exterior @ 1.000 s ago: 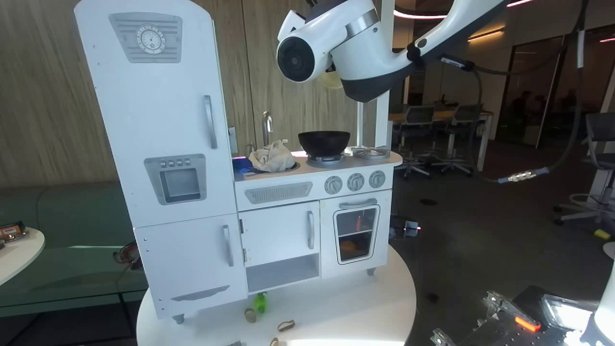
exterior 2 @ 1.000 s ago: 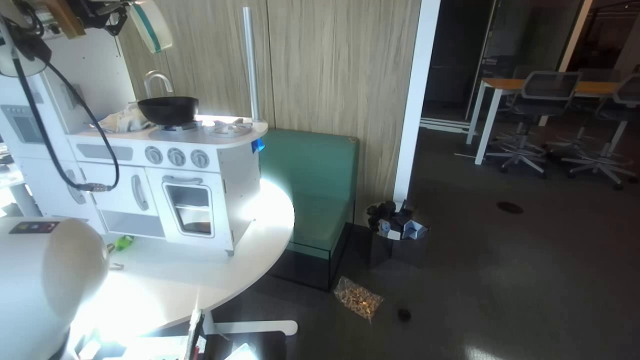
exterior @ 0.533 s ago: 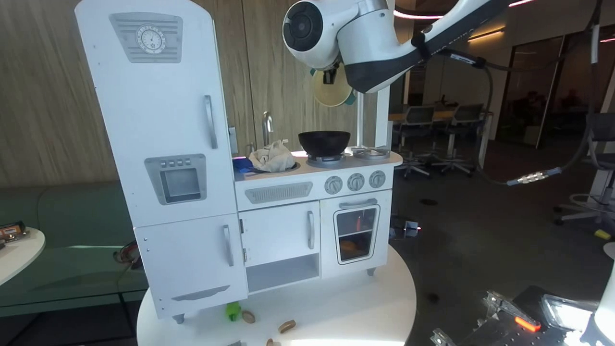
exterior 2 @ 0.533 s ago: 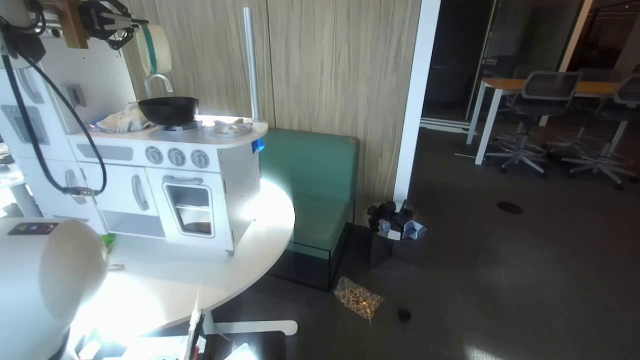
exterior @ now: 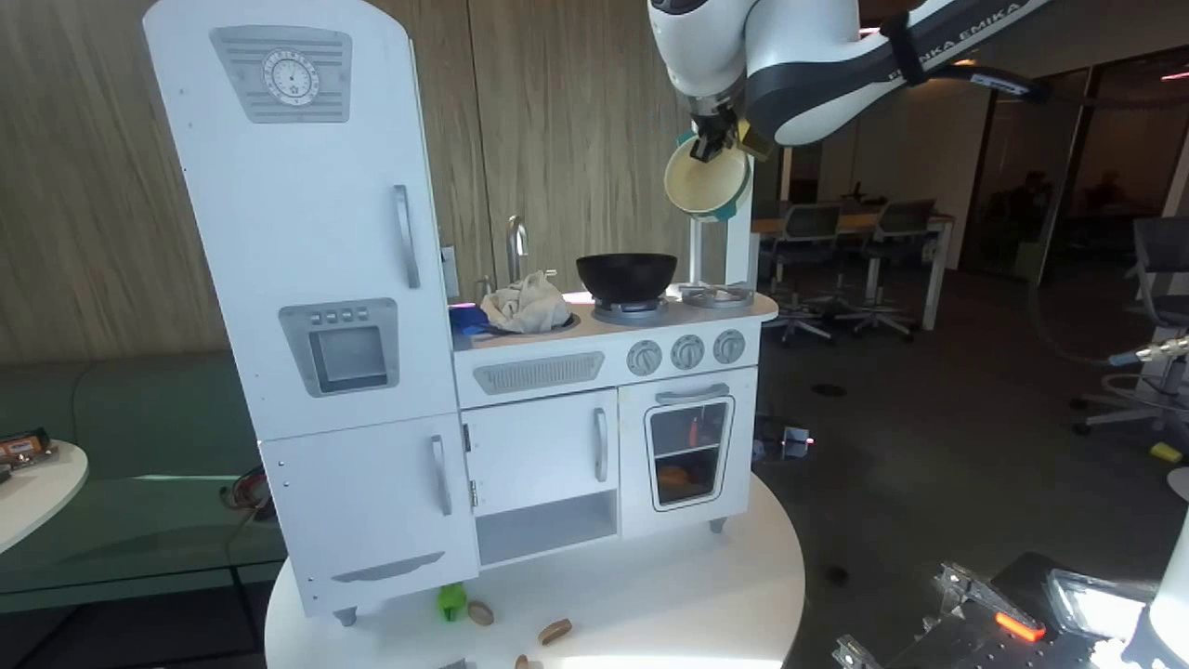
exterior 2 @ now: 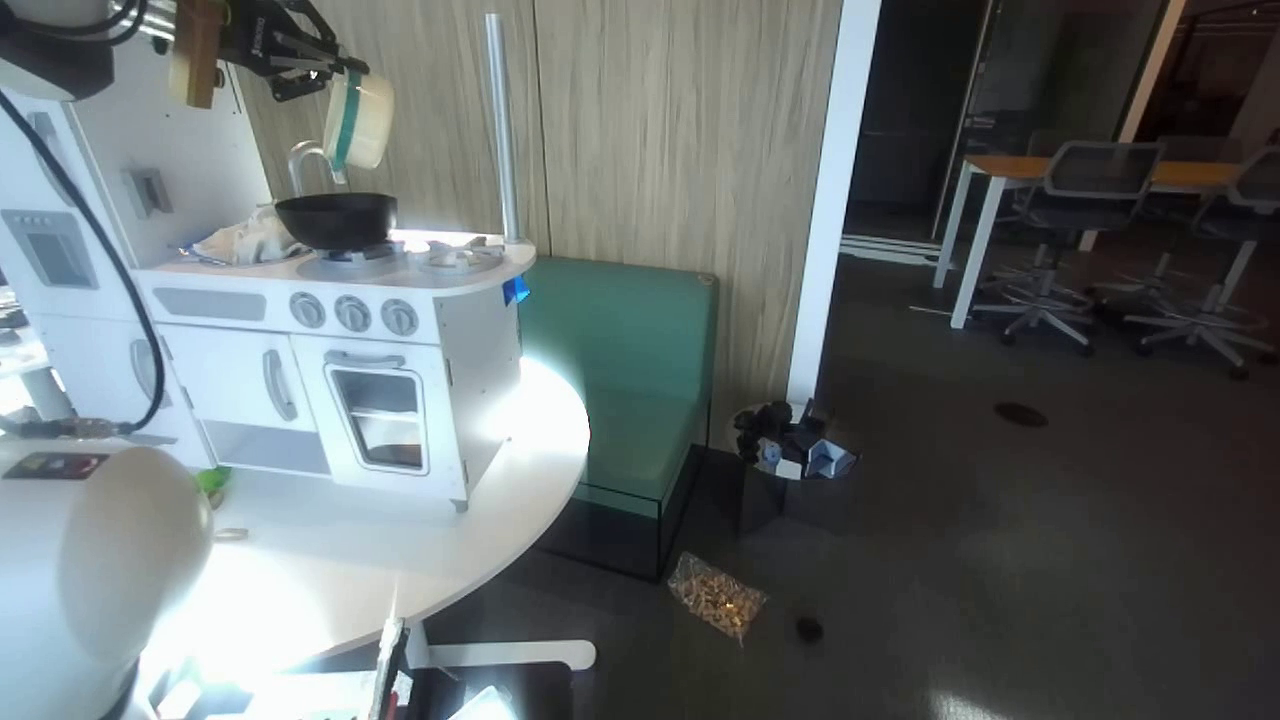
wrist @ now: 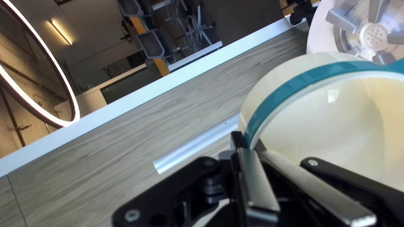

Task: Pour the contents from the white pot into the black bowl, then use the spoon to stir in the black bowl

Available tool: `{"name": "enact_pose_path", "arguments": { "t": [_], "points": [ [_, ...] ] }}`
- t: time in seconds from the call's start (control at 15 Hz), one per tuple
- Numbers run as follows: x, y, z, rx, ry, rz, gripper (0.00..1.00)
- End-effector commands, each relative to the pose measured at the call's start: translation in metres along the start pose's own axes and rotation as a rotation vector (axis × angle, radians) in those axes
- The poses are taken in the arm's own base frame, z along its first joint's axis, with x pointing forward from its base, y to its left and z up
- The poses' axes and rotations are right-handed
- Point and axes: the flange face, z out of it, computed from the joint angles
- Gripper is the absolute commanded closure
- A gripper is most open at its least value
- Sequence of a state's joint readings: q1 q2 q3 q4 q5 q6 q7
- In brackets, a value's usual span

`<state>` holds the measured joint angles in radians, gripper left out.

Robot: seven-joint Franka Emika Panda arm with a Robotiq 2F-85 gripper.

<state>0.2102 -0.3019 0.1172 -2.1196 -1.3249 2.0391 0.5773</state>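
Above the toy kitchen [exterior: 539,455], pot [exterior: 708,186] tilted and pinched by its rim

Across the far side runs a wood wall [exterior: 557,102]; nearer, the kitchen stands on a round table [exterior: 687,585]. In an exterior view the arm [exterior: 803,37] reaches in from the right, high up. On the left burner [exterior: 632,316] sits the bowl [exterior: 627,277], upright, the right burner [exterior: 717,296] beside it. The pot, pale with a teal band, tilts far over, apart from the bowl: in both exterior views it is higher and more to the right. Left of the bowl a cloth [exterior: 528,305] is bunched near the faucet [exterior: 516,246]. In the wrist view the fingers of the gripper [wrist: 248,145] stand narrow, the pot's rim held between them. On the table's near side lie a green item [exterior: 451,601] and brown pieces [exterior: 555,632]
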Motion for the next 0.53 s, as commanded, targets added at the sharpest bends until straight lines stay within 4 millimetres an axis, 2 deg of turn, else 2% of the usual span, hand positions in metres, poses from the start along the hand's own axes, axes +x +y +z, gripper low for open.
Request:
{"name": "enact_pose_path", "arguments": {
  "t": [0.0, 0.2, 0.47],
  "points": [
    [-0.036, 0.014, 0.023, 0.084, -0.051, 0.184, 0.99],
    [-0.051, 0.015, 0.039, 0.159, -0.091, 0.323, 0.99],
    [-0.057, 0.011, 0.043, 0.276, -0.093, 0.490, 0.99]
  ]
}}
